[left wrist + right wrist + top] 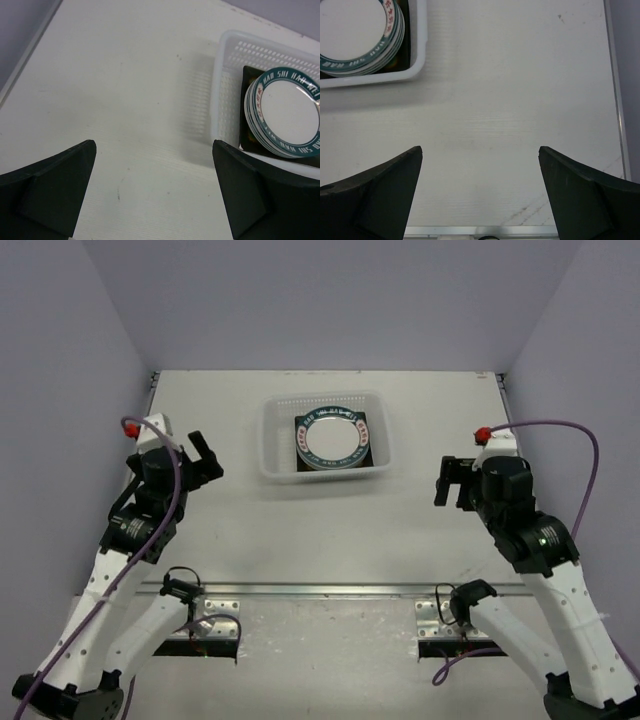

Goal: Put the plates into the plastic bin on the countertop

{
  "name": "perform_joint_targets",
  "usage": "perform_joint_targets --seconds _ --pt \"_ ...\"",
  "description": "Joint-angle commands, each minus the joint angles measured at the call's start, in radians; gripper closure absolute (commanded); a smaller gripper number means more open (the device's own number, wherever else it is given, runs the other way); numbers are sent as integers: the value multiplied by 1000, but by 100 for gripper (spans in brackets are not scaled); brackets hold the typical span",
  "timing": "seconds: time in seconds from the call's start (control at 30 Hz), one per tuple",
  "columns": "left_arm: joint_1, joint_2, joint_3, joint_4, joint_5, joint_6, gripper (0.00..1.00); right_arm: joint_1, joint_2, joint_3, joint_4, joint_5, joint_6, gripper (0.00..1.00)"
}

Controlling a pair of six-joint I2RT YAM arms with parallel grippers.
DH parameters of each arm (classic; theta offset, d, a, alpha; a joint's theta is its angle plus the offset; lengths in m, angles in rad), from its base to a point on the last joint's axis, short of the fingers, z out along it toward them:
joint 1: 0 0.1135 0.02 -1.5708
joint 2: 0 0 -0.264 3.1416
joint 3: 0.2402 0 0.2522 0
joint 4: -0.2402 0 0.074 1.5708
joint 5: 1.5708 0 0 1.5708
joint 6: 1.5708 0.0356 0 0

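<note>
White plastic mesh forms the plastic bin (325, 476), which sits on the countertop (330, 530) toward the far side, roughly midway between the two arms. Inside it lies a stack of round plates (333, 443), white in the middle with green lettered rims (the top one reads "HAO SHI HAO MEI" in the left wrist view). Under the stack a dark square plate (248, 76) shows at its corners; its glaze colour is hard to tell. No plate lies on the countertop outside the bin.

Both arms are well apart from the bin, one on each side. The left gripper (153, 145) hangs over bare surface left of the bin, jaws spread wide and holding nothing. The right gripper (480, 149) hangs to the bin's right, near the metal front edge (330, 589), jaws likewise spread and holding nothing.
</note>
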Motion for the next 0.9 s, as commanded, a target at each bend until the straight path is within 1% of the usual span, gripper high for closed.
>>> perform_joint_targets --seconds 0.0,0.07,0.1,0.17,0.33,0.5,0.87 --pt "12 -191 -43 20 -64 7 0 -8 -230 20 -56 25 73 1" --pt "13 -261 -100 57 -35 21 0 -8 -258 24 -71 26 76 1" --pt "13 -286 -110 71 20 35 0 -8 -270 42 -108 28 90 1" --pt "13 -311 -116 90 50 45 0 -8 -267 49 -145 28 93 1" --pt "13 -321 -126 90 49 37 0 -8 -269 6 -159 38 79 1" --pt "11 -315 -128 89 61 37 0 -8 -277 -65 -98 32 57 1" --pt "-1 -324 -126 79 35 30 0 -8 -277 -106 -63 11 29 1"
